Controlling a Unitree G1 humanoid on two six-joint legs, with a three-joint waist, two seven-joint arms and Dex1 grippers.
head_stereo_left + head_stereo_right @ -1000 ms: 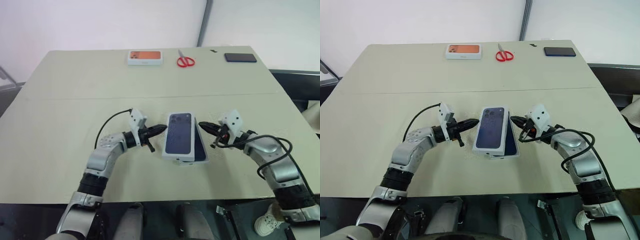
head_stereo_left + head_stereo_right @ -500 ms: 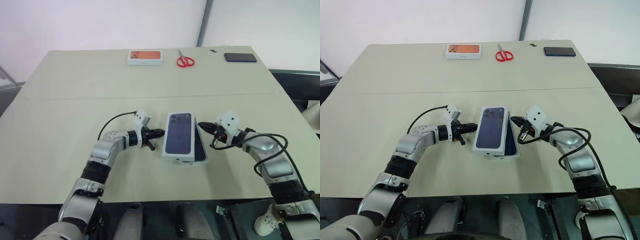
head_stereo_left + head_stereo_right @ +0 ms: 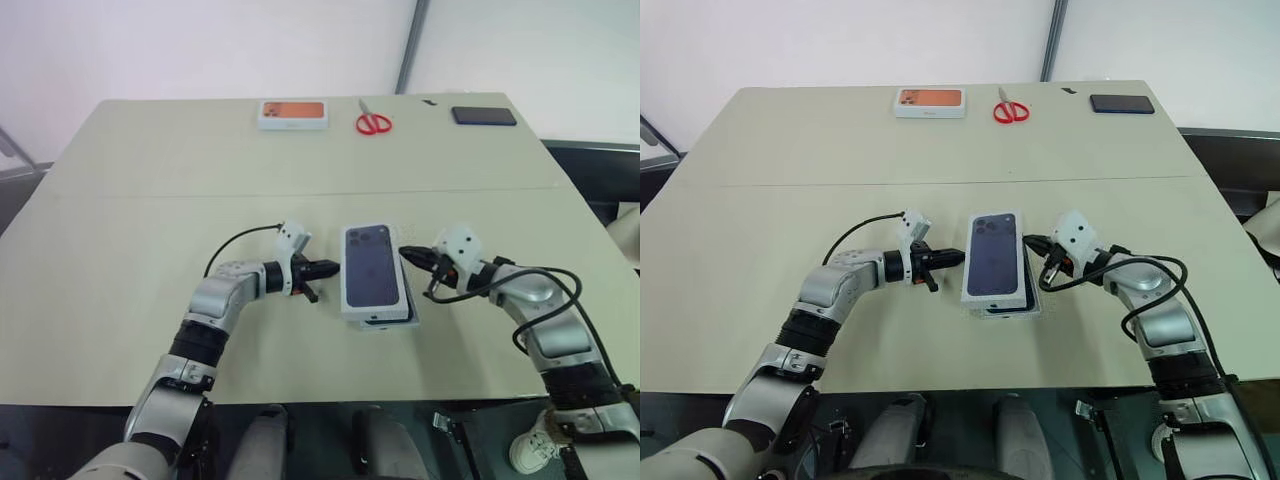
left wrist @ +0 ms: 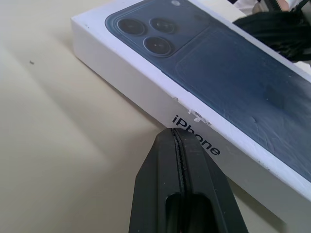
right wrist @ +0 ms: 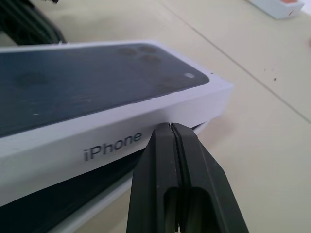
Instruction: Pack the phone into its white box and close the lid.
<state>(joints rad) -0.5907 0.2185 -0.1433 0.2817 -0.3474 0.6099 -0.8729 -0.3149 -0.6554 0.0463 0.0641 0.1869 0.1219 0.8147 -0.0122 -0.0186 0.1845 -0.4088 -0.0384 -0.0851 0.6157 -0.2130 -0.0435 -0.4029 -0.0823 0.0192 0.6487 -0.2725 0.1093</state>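
We see the lid (image 3: 372, 270) lying near the middle of the counter (image 3: 120, 250), a white rectangular cover with a dark blue phone picture printed on its top, three camera lenses at the far corner and "iPhone" lettering along each long side wall. It sits on the white box (image 3: 404, 318), slightly askew, so that a thin edge of the tray shows at the lid's near right corner, at about 5 o'clock from the lid's centre. In the right wrist view a dark layer shows in the gap under the lid's side wall; we cannot tell whether that is the phone.

The left end effector (image 3: 332, 268) sits at 9 o'clock from the lid, its two black fingers pressed together with nothing between them, and its tip touches the lid's left side wall just by the lettering. The right end effector (image 3: 407, 255) sits at about 2 o'clock from the lid's centre, also closed on nothing, its tip against the right side wall.

Along the far edge, at 12 o'clock and well apart from the lid, lie an orange-printed box (image 3: 293, 114), red scissors (image 3: 372, 122) and a small dark slab (image 3: 484, 116).
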